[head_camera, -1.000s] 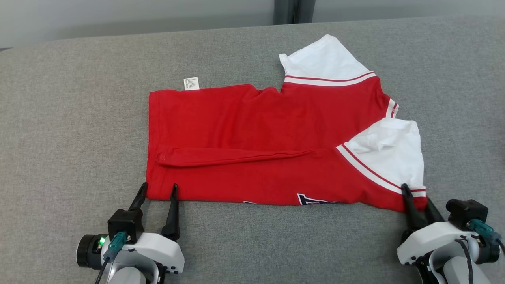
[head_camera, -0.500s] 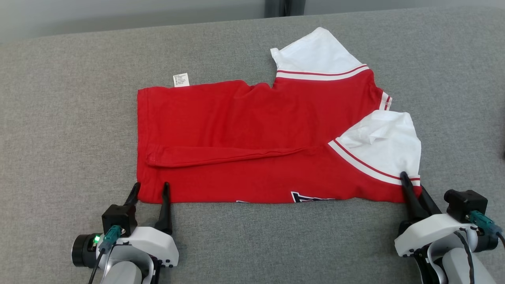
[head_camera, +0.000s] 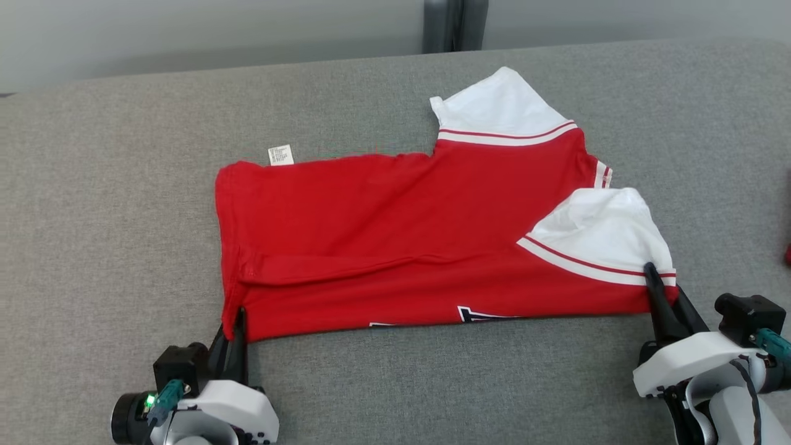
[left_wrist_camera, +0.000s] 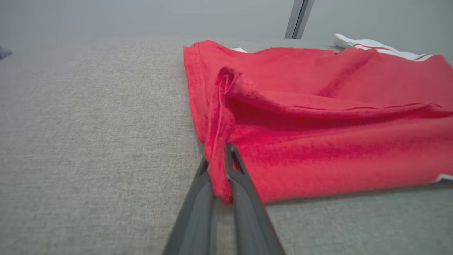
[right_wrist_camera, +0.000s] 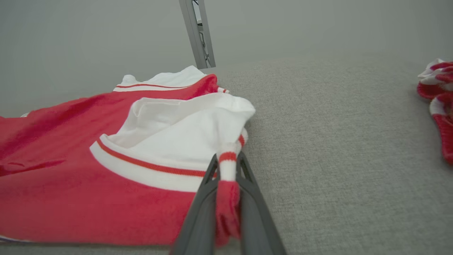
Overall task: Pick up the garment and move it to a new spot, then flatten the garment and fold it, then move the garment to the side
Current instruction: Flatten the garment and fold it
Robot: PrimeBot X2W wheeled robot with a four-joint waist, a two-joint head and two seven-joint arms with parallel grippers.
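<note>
Red garment (head_camera: 401,247) with white sleeves, spread on a grey woven tabletop (head_camera: 123,216), straight ahead of both pincers. Left pincer (head_camera: 236,318) is clamped on the near hem corner, with red cloth pinched between its fingers (left_wrist_camera: 198,198). Right pincer (head_camera: 664,284) is clamped on the near corner at the striped sleeve end, cloth bunched in its tips. Long axis runs side to side, from one pincer across to the other. The near edge is strung between them and the bulk lies beyond the fingertips. Each arm has its own end, so neither is nearer. A lengthwise ridge of folded cloth sits just beyond the left pincer. Likely next: pull the near edge a little toward the robot, then let go. The two arms should pull evenly or the edge will skew. Plain grey wall behind, dark post (head_camera: 454,25) past the far edge. Second red-white cloth (right_wrist_camera: 439,102) lies well off to the right pincer's right.
</note>
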